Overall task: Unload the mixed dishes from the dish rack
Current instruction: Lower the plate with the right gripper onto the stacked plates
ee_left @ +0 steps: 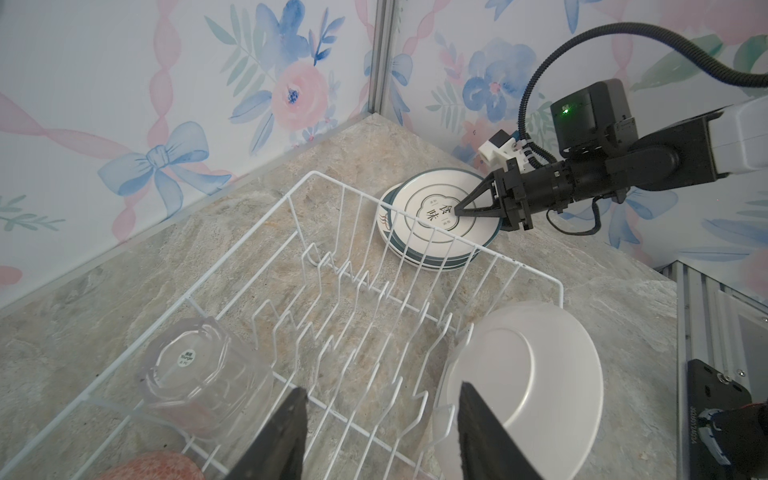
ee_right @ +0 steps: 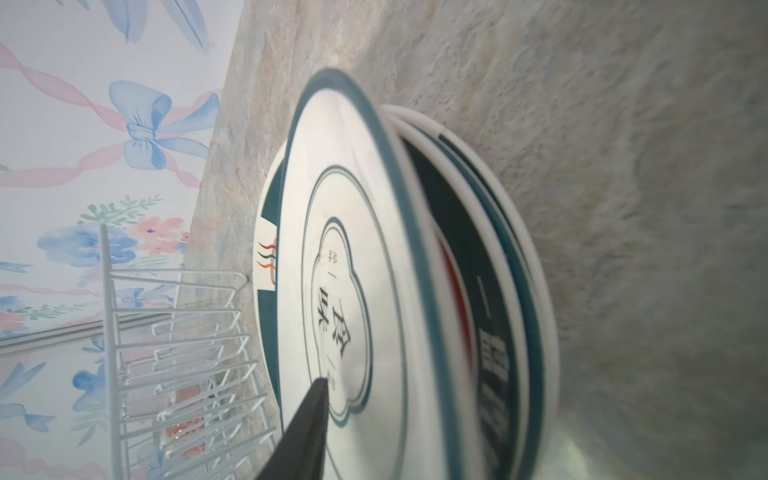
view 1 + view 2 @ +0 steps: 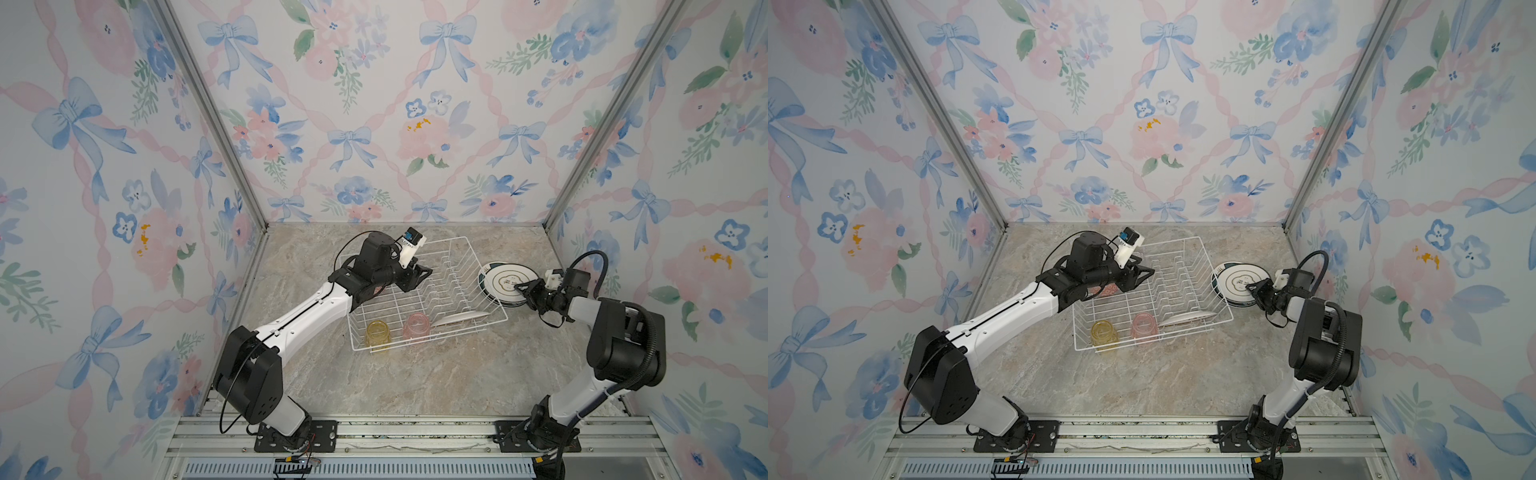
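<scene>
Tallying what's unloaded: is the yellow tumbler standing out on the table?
No, the yellow tumbler sits inside the dish rack, beside the pink tumbler.

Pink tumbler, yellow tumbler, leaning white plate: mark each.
pink tumbler point(image 3: 417, 326): top view, middle of its body.
yellow tumbler point(image 3: 378, 333): top view, middle of its body.
leaning white plate point(image 3: 459, 318): top view, middle of its white face.

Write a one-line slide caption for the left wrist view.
Open left gripper hovers over the dish rack beside a white plate; right gripper reaches over the plate stack outside.
</scene>
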